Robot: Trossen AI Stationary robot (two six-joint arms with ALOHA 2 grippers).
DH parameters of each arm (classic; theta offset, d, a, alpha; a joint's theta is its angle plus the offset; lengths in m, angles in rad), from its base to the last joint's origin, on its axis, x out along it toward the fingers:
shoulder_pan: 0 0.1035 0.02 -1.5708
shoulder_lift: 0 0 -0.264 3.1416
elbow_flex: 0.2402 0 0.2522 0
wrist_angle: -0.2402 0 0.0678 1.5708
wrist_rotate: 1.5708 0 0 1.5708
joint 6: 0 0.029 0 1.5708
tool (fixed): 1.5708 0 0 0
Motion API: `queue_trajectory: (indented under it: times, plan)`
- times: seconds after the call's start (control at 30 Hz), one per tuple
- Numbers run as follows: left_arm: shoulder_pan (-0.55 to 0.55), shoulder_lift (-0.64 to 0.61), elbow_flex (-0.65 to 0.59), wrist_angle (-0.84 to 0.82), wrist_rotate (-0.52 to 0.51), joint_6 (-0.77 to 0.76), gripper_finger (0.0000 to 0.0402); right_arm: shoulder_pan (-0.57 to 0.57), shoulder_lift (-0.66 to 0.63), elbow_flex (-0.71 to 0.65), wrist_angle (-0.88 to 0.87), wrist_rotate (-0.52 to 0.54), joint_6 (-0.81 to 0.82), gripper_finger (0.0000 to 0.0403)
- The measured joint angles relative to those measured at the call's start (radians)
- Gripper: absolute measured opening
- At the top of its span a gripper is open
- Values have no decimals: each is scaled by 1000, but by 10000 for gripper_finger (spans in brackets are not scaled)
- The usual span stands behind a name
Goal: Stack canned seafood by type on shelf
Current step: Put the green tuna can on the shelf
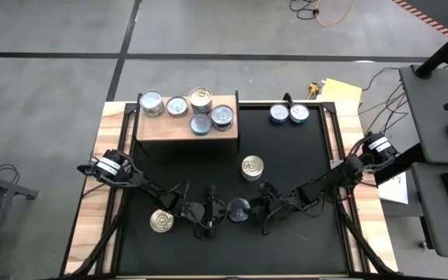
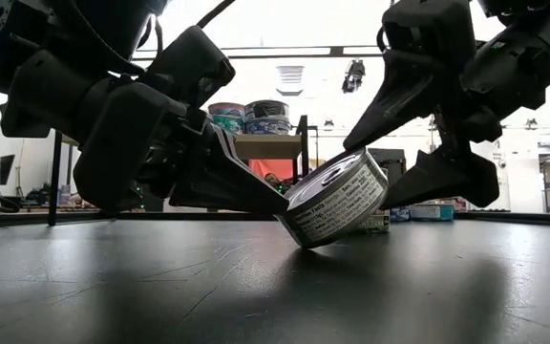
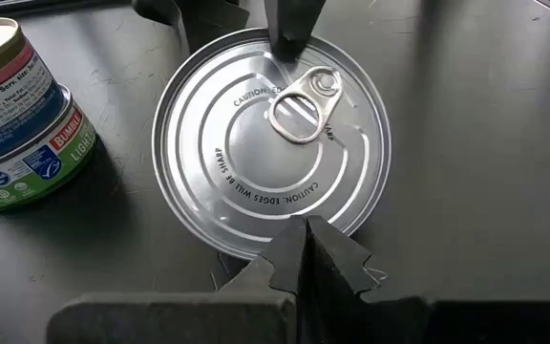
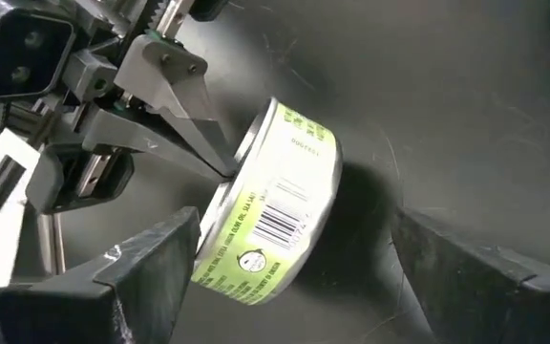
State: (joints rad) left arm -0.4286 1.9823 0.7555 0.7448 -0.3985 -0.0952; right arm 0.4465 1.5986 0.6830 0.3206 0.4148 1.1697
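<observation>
A silver-topped can [image 2: 337, 210] is seen tipped up on its edge on the black table [image 2: 256, 287], one side of its base touching the surface and its pull-tab lid turned toward the left gripper [image 2: 256, 196]. The left gripper's fingers are pressed together, nothing held between them, and their joined tip is set against the raised lid near its rim — the can is propped in front of the closed jaws, not within them. The right gripper [image 4: 294, 258] is held wide open, and the tilted can lies in the gap between its two fingers [image 4: 151, 268], its green-and-white labelled wall facing the wrist; whether either finger touches the wall cannot be told.

Just beside the left jaws a gold-topped can [image 1: 161, 222] stands upright. Beyond the right jaws another gold-topped can [image 1: 252, 167] stands stacked on a second can. Further off, the wooden shelf [image 1: 162, 128] carries more than five cans [image 1: 189, 109], some stacked two high, and two blue-labelled cans [image 1: 288, 114] stand on the table beside it.
</observation>
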Motion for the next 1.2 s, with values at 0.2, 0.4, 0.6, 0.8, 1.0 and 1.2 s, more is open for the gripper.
queue_trajectory:
  times: [0.2,0.4,0.6,0.8,1.0,1.2]
  plan:
    - [0,0,0,0,1,0,0,-5,0,0,0,-8,28,356]
    - [0,0,0,0,6,4,0,-22,-5,0,0,-27,12,361]
    - [0,0,0,0,20,4,0,-40,-6,0,4,-32,-22,361]
    - [0,0,0,0,19,8,0,-40,-6,6,7,-55,-189,361]
    - [0,0,0,7,19,29,0,-46,0,45,-2,-55,-286,361]
    - [8,0,0,28,21,47,0,-72,8,70,-10,-122,-260,361]
